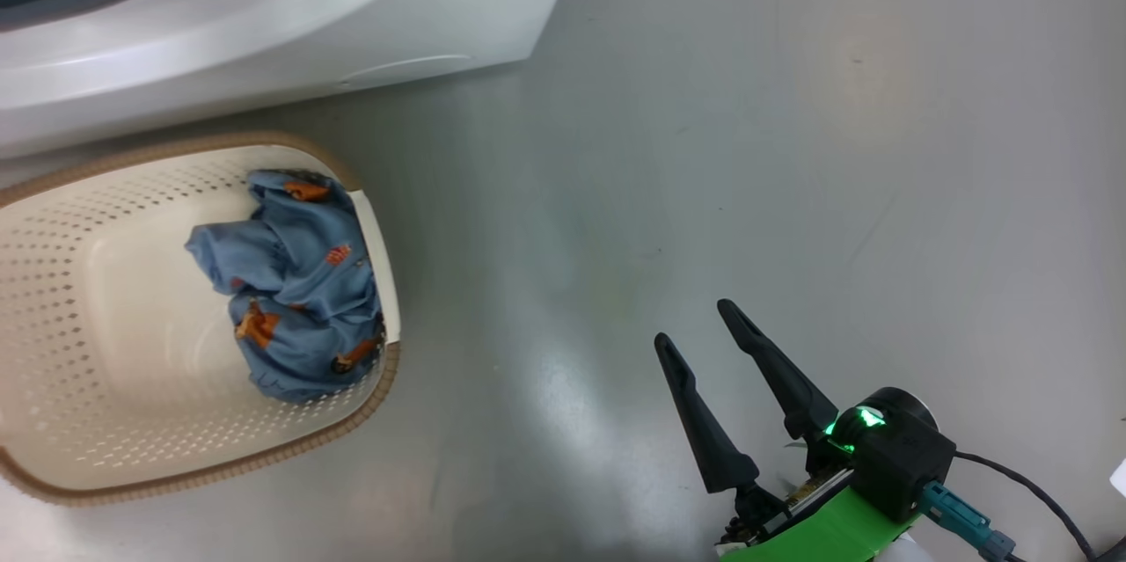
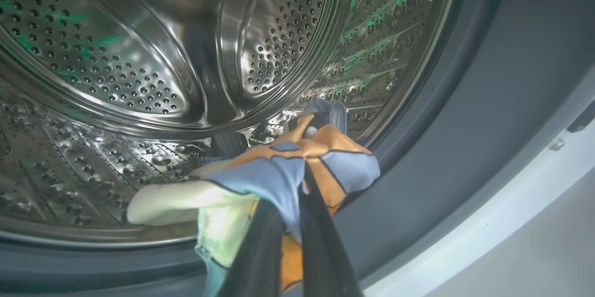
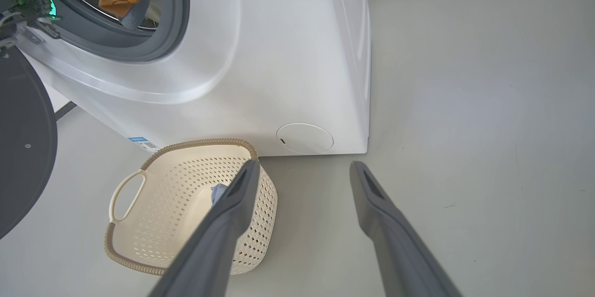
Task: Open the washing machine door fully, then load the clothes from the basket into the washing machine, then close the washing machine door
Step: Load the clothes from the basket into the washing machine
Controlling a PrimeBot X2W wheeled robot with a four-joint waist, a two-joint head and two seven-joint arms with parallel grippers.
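**A:** Left side first. What have you got?

**B:** My left gripper [image 2: 292,208] is pinched tight on a bundle [image 2: 325,162] of blue, orange and cream cloth. The fabric wraps over the left finger, so its tip is hidden. I am at the mouth of the washer [image 3: 279,55], just inside the grey gasket [image 2: 441,162], looking into the steel drum [image 2: 116,74]. The bundle's cream end lies across the drum's front lip.

**A:** And the door [image 3: 23,139]?

**B:** Swung wide open. In my right wrist view its black disc stands off to one side of the opening, and a scrap of the orange cloth shows at the mouth.

**A:** Your right?

**B:** My right gripper [image 1: 694,324] is spread wide and holds nothing. It hovers over bare grey floor [image 1: 792,149], with nothing between the fingers.

**A:** Where is the basket [image 1: 106,421]?

**B:** On the floor just in front of the washer, near the round flap [image 3: 304,138], and off to the left of my right gripper. One crumpled blue piece [image 1: 299,298] with orange prints lies inside, bunched against the end wall nearest that gripper.
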